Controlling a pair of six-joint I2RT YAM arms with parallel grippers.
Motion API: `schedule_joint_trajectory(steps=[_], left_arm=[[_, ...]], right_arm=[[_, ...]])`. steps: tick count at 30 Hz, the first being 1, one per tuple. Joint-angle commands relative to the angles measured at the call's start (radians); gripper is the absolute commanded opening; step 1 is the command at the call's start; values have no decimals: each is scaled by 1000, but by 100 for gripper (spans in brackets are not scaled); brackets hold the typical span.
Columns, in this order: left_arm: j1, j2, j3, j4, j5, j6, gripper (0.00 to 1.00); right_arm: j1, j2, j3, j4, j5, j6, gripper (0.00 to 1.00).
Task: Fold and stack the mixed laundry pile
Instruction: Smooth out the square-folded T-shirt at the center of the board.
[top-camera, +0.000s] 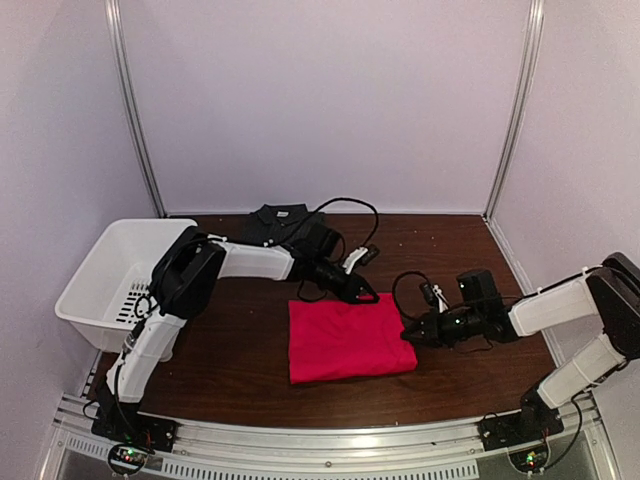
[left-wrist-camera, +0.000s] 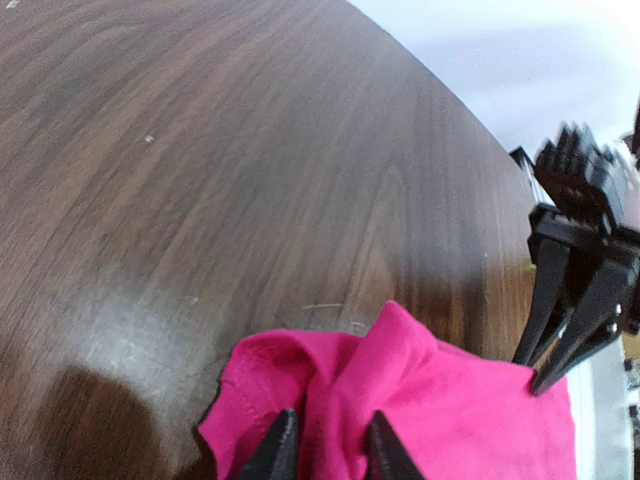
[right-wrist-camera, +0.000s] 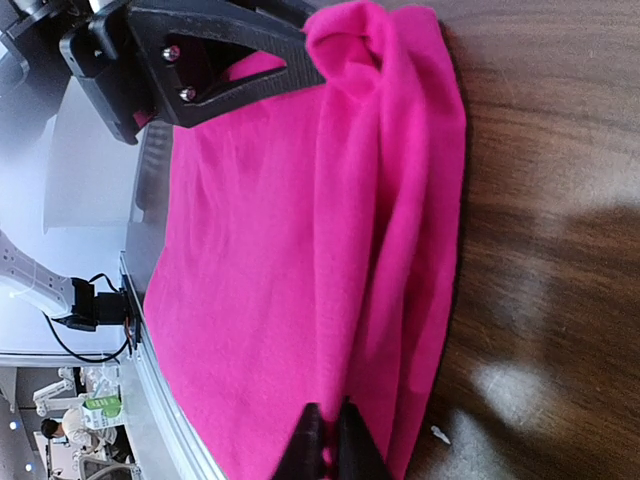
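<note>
Top external: left gripper (top-camera: 368, 296) and right gripper (top-camera: 405, 335) pinch red T-shirt (top-camera: 345, 342); charcoal shirt (top-camera: 275, 220) outside white bin (top-camera: 98, 272).

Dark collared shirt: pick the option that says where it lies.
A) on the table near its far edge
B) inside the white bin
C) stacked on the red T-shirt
A: the dark collared shirt lies on the table near its far edge, apart from the red T-shirt and outside the white bin.

left arm (top-camera: 255, 262) folded, forearm level | left gripper (top-camera: 364, 294) nipping red T-shirt (top-camera: 350, 340) between its tips | right arm (top-camera: 550, 305) stretched low | right gripper (top-camera: 408, 336) nipping same shirt's edge, tips facing left gripper
</note>
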Motion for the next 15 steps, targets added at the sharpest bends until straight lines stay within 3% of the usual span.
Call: schedule_joint_trajectory(steps=[1,5,15], left_arm=[[34,-6,28,22,-18,-4,38],[53,-123,-43,14,-71,-3,51],[160,-484,-420,10,-297,-51,51]], right_arm=[[10,-9,55,-106,5,-39,27],[6,-57,161,-249,108,-124,35],[-12,139,424,-395,236,-240,29]])
